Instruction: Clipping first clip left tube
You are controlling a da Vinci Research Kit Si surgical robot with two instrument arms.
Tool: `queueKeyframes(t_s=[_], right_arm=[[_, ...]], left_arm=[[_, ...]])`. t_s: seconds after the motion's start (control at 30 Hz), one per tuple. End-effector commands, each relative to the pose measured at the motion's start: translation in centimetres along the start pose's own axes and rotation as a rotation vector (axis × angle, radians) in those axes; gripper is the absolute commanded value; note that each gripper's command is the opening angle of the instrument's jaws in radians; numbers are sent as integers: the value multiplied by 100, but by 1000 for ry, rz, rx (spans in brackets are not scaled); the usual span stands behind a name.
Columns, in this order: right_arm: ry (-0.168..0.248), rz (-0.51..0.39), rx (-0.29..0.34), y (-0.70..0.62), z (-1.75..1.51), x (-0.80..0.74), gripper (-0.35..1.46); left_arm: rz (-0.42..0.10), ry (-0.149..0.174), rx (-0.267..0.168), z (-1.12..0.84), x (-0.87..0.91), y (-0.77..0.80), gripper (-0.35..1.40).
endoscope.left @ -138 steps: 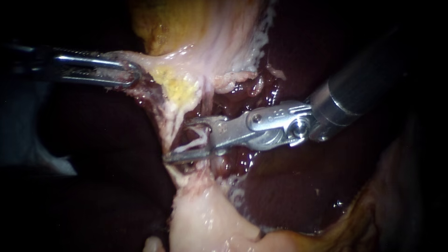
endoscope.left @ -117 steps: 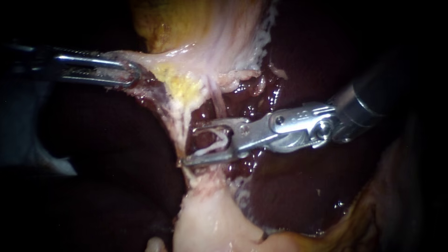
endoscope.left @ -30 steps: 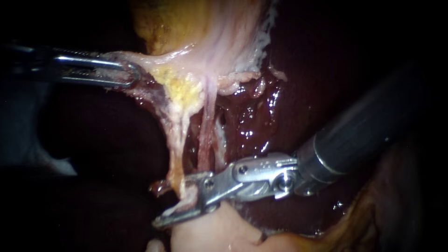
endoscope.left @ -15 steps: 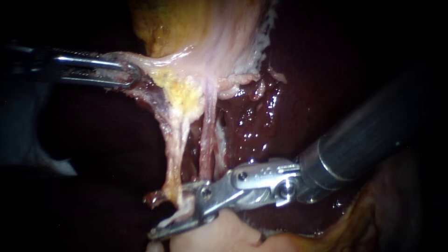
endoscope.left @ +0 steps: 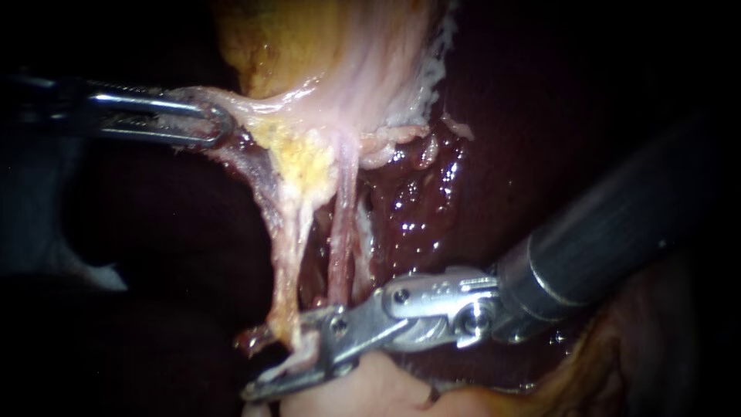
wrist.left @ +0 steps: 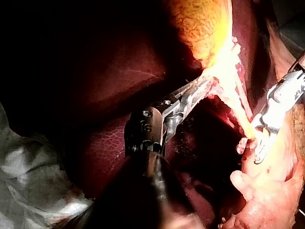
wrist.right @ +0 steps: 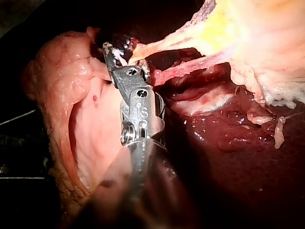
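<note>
Two tubes run down from the gallbladder (endoscope.left: pixel 363 54): the pale left tube (endoscope.left: pixel 287 262) and the pinker right tube (endoscope.left: pixel 340 247). My right instrument (endoscope.left: pixel 278 359) comes in from the right. Its jaws are open, one on each side of the left tube's lower end, and a gap still shows between them. In the right wrist view the right instrument (wrist.right: pixel 116 51) has that pale tube (wrist.right: pixel 157 45) at its jaw tips. My left instrument (endoscope.left: pixel 204 123) is shut on a fold of gallbladder tissue and holds it out to the left. The left wrist view shows the left instrument (wrist.left: pixel 200 88) in the same hold.
Dark red liver (endoscope.left: pixel 478 154) lies behind and to the right of the tubes, wet and glistening. Yellow fat (endoscope.left: pixel 301 154) sits where the tubes leave the gallbladder. A pale fleshy mass (endoscope.left: pixel 363 386) lies just under the right instrument's jaws.
My right instrument has moved from the middle of the tubes down to the left tube's lower end, and in the last second slid slightly lower and left. The left instrument has held still.
</note>
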Motion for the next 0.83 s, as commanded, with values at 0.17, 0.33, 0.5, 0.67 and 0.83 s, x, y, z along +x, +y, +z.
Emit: queueKeyframes(t_s=[0.17, 0.33, 0.5, 0.67, 0.83], right_arm=[[1, 4, 0, 2, -3, 2, -11], [3, 28, 26, 3, -7, 4, -35], [-46, 70, 37, 5, -7, 5, -35], [-46, 78, 36, 6, -8, 5, -35], [-46, 84, 36, 7, -9, 4, -35]], left_arm=[[0, 0, 0, 0, 0, 0, -35], [0, 0, 0, 0, 0, 0, -35], [0, 0, 0, 0, 0, 0, -35], [0, 0, 0, 0, 0, 0, -35], [0, 0, 0, 0, 0, 0, -35]])
